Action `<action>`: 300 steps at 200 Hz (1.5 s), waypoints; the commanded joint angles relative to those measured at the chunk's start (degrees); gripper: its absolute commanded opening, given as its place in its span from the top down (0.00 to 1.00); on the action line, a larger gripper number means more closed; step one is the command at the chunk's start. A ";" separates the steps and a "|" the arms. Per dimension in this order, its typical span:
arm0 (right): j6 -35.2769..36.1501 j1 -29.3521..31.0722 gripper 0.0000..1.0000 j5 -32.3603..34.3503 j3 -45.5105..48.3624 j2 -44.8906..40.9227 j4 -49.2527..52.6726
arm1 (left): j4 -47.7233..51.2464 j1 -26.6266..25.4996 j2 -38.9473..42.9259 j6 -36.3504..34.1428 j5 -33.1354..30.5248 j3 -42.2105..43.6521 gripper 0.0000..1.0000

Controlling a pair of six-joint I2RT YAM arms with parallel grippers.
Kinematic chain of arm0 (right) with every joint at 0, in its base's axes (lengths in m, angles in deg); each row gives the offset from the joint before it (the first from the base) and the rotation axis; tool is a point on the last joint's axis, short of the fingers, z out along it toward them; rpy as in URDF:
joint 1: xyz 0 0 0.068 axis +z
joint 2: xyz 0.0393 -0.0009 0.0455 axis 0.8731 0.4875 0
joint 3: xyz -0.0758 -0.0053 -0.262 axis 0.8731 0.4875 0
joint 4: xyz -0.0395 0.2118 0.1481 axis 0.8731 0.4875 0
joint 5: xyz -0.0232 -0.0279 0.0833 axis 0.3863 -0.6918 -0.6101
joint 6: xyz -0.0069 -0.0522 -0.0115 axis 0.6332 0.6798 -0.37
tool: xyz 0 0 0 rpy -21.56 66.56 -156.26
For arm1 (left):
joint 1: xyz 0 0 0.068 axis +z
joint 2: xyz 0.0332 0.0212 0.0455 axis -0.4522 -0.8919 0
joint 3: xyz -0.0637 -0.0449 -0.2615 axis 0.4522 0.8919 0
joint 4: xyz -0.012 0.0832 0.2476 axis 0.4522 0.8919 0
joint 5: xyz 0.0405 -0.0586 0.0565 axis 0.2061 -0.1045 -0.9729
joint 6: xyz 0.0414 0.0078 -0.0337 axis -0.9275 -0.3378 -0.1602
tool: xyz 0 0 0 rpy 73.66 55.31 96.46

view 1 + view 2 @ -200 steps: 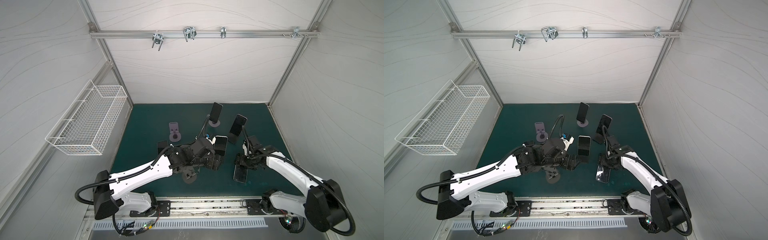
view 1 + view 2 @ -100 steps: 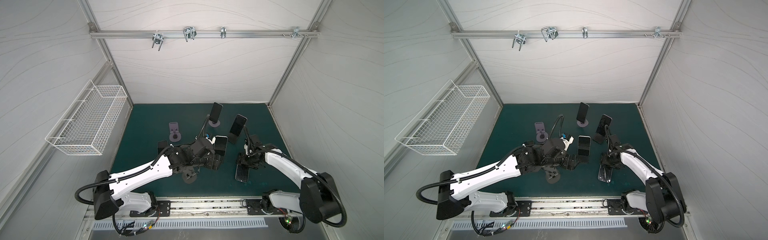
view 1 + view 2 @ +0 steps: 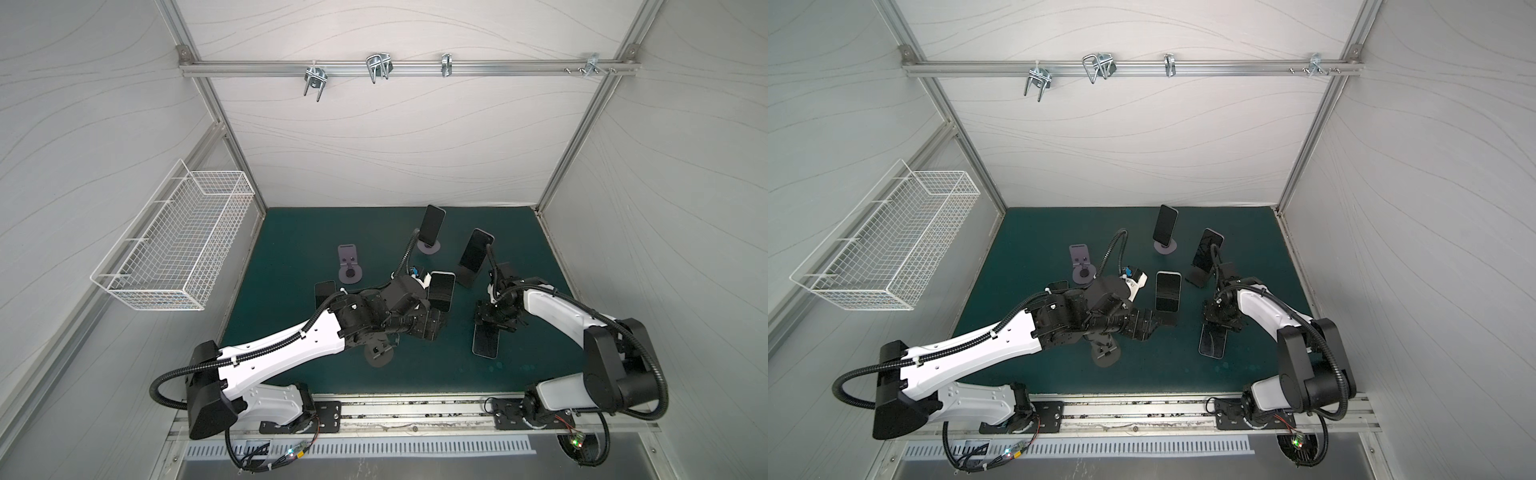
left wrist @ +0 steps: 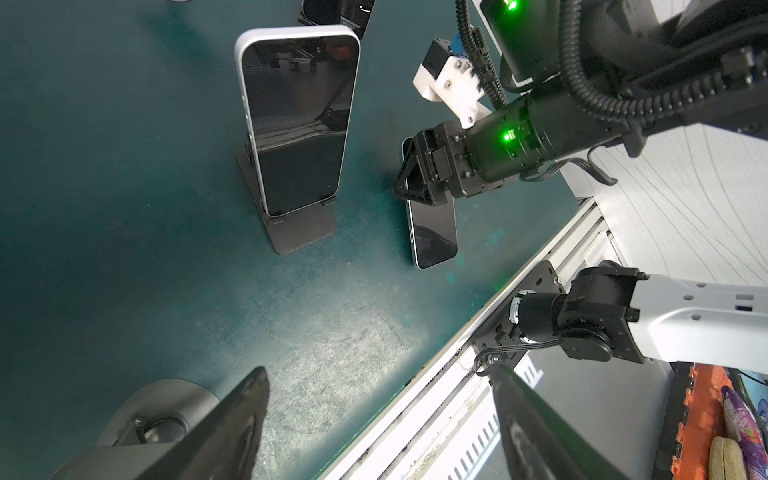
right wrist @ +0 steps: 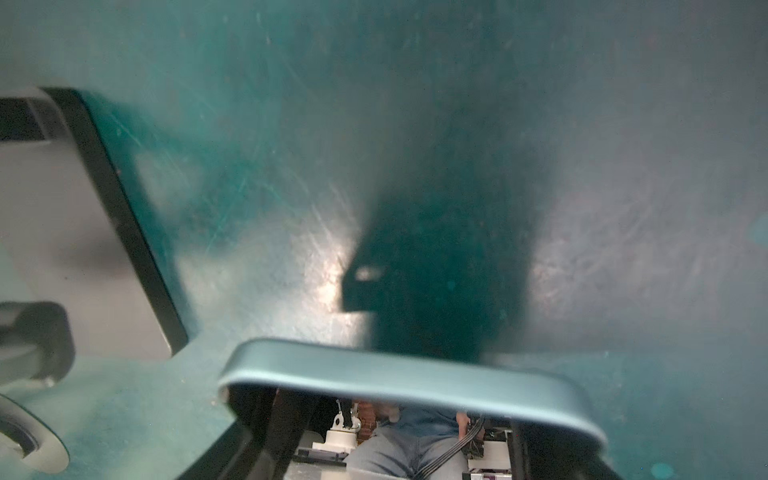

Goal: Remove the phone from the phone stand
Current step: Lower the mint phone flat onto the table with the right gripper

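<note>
- Since a second ago, the right arm is drawing its elbow in toward the middle of the mat (image 3: pixel 291 332), while the phone (image 3: pixel 485 343) under it is staying over almost the same spot.
- The right gripper (image 3: pixel 492 322) is pointing down, and its jaws are pinching the phone by its long sides at the far end; the left wrist view is showing this grip (image 4: pixel 409 183).
- The phone is being held tilted, screen up, over the green mat, right of centre and off any stand, its near end pointing toward the front rail. Whether the near end is touching the mat cannot be told.
- The right wrist view is blurring badly, showing the phone's pale blue rim (image 5: pixel 407 374) across the mat.
- The left gripper (image 4: pixel 378 370) is hovering low at mid-mat, its fingers (image 4: pixel 245 415) spreading wide and gripping nothing.
- A round stand (image 3: pixel 379 355) is sitting just beside the left gripper, toward the front.
- A white-edged phone (image 4: pixel 297 124) is leaning upright on a black stand (image 4: pixel 299 232), between the two grippers.
- Two more phones are standing on stands farther back, one at the middle (image 3: pixel 432 224) and one to its right (image 3: pixel 476 255).
- A purple stand (image 3: pixel 349 266) is sitting at the back left.
- A wire basket (image 3: pixel 178 241) is hanging on the left wall.
</note>
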 commanded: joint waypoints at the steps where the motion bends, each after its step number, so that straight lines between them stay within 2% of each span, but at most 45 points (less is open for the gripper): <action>1: 1.99 -1.10 0.38 -0.21 -1.87 1.42 1.00 | -0.11 -0.27 1.41 -0.17 -1.42 -1.11 0.15; 110: 5.78 -9.28 0.36 -1.17 -2.99 3.93 1.13 | -0.13 -0.27 1.69 -0.27 -1.82 -0.07 0.15; 227: 5.93 -9.49 0.34 -2.08 -3.60 10.83 0.56 | 0.07 -0.27 2.27 -0.62 -2.52 0.35 0.14; 300: 6.15 -9.71 0.23 -2.11 -4.34 12.55 0.92 | 0.05 -0.22 2.29 -0.71 -2.77 0.64 0.14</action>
